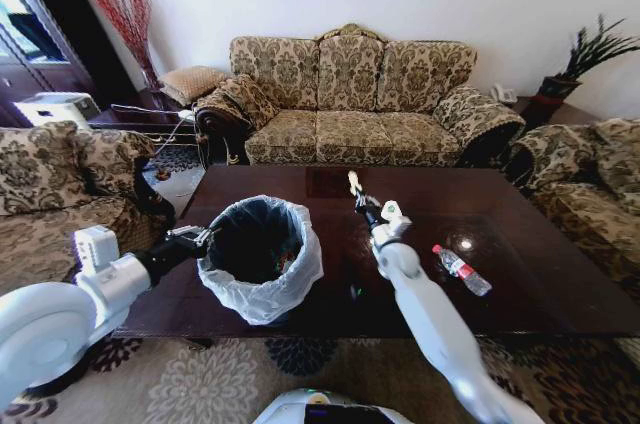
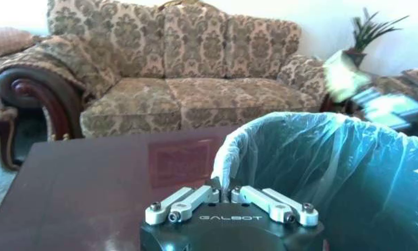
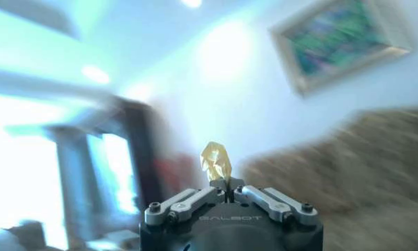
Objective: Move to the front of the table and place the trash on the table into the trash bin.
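Head view: left gripper point(image 1: 200, 237) clamped on bin point(image 1: 262, 256) rim, steadying it on table point(image 1: 560, 304). Right gripper point(image 1: 355, 188) pinches a wrapper point(image 3: 215, 161) beside bin. Carry step; next needs swing over opening & release. Bottle point(image 1: 461, 270) remains.

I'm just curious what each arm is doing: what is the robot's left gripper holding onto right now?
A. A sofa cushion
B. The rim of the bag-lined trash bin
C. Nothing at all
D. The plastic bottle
B: the left gripper is pinched shut on the bag-covered rim of the trash bin, while the bottle lies apart on the table.
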`<state>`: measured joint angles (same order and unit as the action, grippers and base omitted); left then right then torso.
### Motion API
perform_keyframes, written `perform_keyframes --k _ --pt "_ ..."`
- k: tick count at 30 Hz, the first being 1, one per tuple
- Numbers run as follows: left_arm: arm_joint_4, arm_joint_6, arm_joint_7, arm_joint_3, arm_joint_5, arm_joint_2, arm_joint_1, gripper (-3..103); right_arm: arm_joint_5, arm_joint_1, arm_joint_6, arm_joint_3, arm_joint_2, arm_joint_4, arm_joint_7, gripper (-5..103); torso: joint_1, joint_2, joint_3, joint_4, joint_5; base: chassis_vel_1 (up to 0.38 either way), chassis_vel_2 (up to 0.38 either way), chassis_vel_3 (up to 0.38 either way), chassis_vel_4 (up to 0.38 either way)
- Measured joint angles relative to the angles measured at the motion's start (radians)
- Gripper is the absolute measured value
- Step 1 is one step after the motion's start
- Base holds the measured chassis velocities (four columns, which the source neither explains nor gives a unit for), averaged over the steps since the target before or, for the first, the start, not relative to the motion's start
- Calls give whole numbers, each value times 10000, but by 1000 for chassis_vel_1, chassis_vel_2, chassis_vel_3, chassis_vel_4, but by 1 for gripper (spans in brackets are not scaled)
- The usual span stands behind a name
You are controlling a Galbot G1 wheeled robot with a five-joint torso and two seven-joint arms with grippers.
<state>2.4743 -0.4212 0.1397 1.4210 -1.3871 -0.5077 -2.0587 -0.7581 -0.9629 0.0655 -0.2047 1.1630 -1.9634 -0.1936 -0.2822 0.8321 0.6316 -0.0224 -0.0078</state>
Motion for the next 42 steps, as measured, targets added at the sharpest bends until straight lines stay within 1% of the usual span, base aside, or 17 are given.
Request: perform_keyframes --k 4,8,13,15,16,20,21,26,27,29,30,32,34,35,36,38,42 --pt "-411 -17 0 -37 42 208 40 1 -617 -877 266 -193 -939 -2461 -1057 0 2 0 0 -5 -1 0 0 0 0" --pt "-664 -17 5 -88 75 507 101 1 -510 -1244 345 -79 -1385 -3834 -1432 0 0 0 1 -2 1 0 0 0 0" --pt "-601 -18 0 -136 82 614 137 1 -173 -1363 344 402 -1611 -4397 -1884 0 0 0 1 -1 -1 0 0 0 0" --pt "-367 -18 -94 -164 171 534 206 1 808 -1229 440 992 -1541 -4113 -1979 -3 1 0 1 -5 1 0 0 0 0" --pt "-367 -18 -94 -164 171 534 206 1 808 -1229 440 992 -1541 -4113 -1979 -3 1 0 1 -5 1 0 0 0 0" --pt "75 -18 -219 -164 238 207 182 1 1549 -969 397 1862 -1316 -3713 -1478 13 -2 0 3 -4 1 0 0 0 0" --pt "75 -18 -219 -164 238 207 182 1 1549 -969 397 1862 -1316 -3713 -1478 13 -2 0 3 -4 1 0 0 0 0" --pt "256 -22 -370 -129 342 -161 54 1 1606 -871 370 2108 -1281 -3609 -1337 34 0 0 2 -5 1 0 0 0 0" --pt "256 -22 -370 -129 342 -161 54 1 1606 -871 370 2108 -1281 -3609 -1337 34 0 0 2 -5 1 0 0 0 0" --pt "256 -23 -387 -114 359 -255 42 1 1526 -917 391 1985 -1287 -3624 -1278 45 -1 0 3 -4 -1 0 0 0 0" --pt "256 -22 -387 -110 361 -299 48 1 1456 -975 398 1874 -1276 -3670 -1158 51 -2 0 3 -4 -1 0 0 0 0" --pt "256 -23 -387 -107 380 -352 54 1 1386 -1074 401 1716 -1240 -3754 -893 51 -2 0 3 -3 -1 0 0 0 0" --pt "256 -19 -389 -90 453 -542 55 1 1456 -1474 127 1154 -1052 -3869 508 61 -1 0 3 0 1 0 0 0 0" --pt "256 -11 -396 -74 477 -678 53 1 1684 -1717 -226 728 -891 -3718 1539 67 0 0 2 -1 -1 0 0 0 0" --pt "256 -11 -396 -74 477 -678 53 1 1684 -1717 -226 728 -891 -3718 1539 67 0 0 2 -1 -1 0 0 0 0" --pt "256 15 -460 -83 557 -874 47 1 2156 -1966 -660 -230 -468 -2587 3146 78 1 0 2 -3 1 0 0 0 0" --pt "256 29 -508 -179 666 -1026 52 1 1646 -1963 -664 -1176 -98 -943 4093 93 -3 -1 4 -3 3 0 0 0 0"
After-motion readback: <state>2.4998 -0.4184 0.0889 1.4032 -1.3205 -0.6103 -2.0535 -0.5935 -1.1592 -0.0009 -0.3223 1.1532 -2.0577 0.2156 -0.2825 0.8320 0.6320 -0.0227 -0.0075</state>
